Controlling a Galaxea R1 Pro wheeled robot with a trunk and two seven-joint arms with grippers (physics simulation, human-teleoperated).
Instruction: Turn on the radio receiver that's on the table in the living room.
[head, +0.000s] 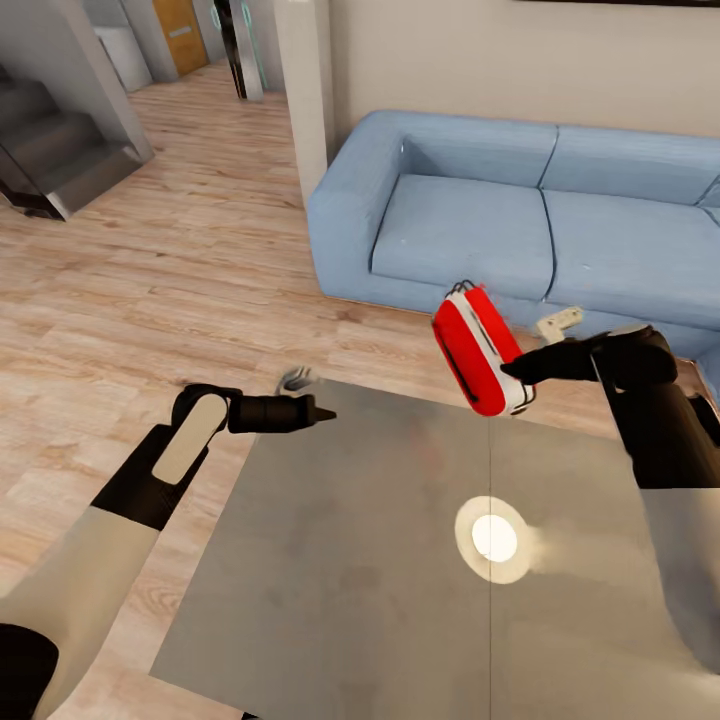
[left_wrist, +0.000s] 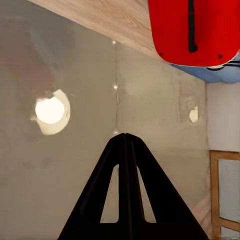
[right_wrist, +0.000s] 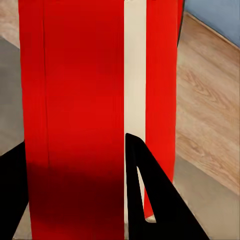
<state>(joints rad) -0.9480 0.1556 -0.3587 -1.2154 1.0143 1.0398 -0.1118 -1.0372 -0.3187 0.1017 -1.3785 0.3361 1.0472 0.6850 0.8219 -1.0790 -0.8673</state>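
The living room has a light wood plank floor and a blue sofa at twelve o'clock, against a beige wall. A glossy grey desk fills the foreground and mirrors a round ceiling light.

The radio receiver is off the desk, held in the air above its far edge at about one o'clock. The right claw grips it from the three o'clock side; in the right wrist view a dark finger lies against the red body with its white stripe, and another dark shape sits on the opposite side. The left claw hangs over the desk's far-left corner at about ten o'clock, its two fingers pressed together and empty, pointing toward three o'clock at the radio.

The radio's long axis runs tilted, from eleven o'clock at its top to five o'clock at its bottom. The black strap faces the left arm, and the left wrist view looks straight onto that strap side. The white end shows at the lower right of the body, beside the right claw.

The step in hand appears to be presenting the lifted radio for switching. The next move likely calls for the left claw to travel across and press the control, which cannot be made out here.
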